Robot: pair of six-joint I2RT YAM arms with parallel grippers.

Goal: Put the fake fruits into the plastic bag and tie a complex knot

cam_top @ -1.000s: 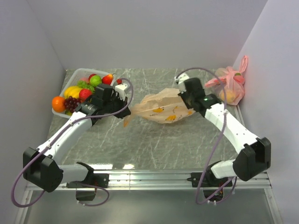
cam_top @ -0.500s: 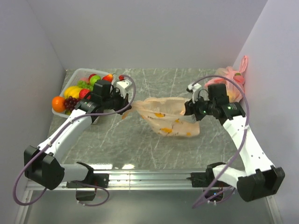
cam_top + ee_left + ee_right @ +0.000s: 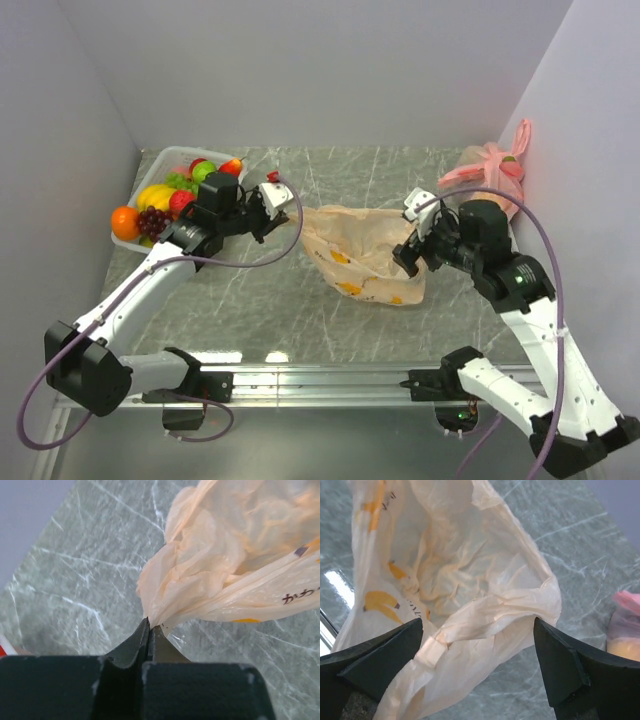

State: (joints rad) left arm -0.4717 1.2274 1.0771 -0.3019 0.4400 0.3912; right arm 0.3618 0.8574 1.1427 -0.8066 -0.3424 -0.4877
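Note:
The plastic bag (image 3: 362, 255) hangs crumpled above the marble table, peach-orange and translucent, with its mouth gaping. My left gripper (image 3: 295, 213) is shut on the bag's left end; in the left wrist view the jaws (image 3: 150, 625) pinch a bunched corner of the bag (image 3: 225, 565). My right gripper (image 3: 413, 247) is open at the bag's right side. In the right wrist view its fingers (image 3: 477, 627) stand wide apart, with the bag's rim (image 3: 485, 620) lying loose between them. The fake fruits (image 3: 165, 195) sit piled in a white tray at the far left. The knot is out of view.
The white tray (image 3: 190, 151) stands by the left wall. A pink tied bag (image 3: 490, 172) with a yellow fruit inside rests in the far right corner, its edge visible as pink plastic (image 3: 626, 630) in the right wrist view. Walls close off three sides.
My right gripper has opened and let go of the bag, and its arm has drawn back toward the near right. The left gripper has risen a little with the bag's end. The bag's mouth has spread open.

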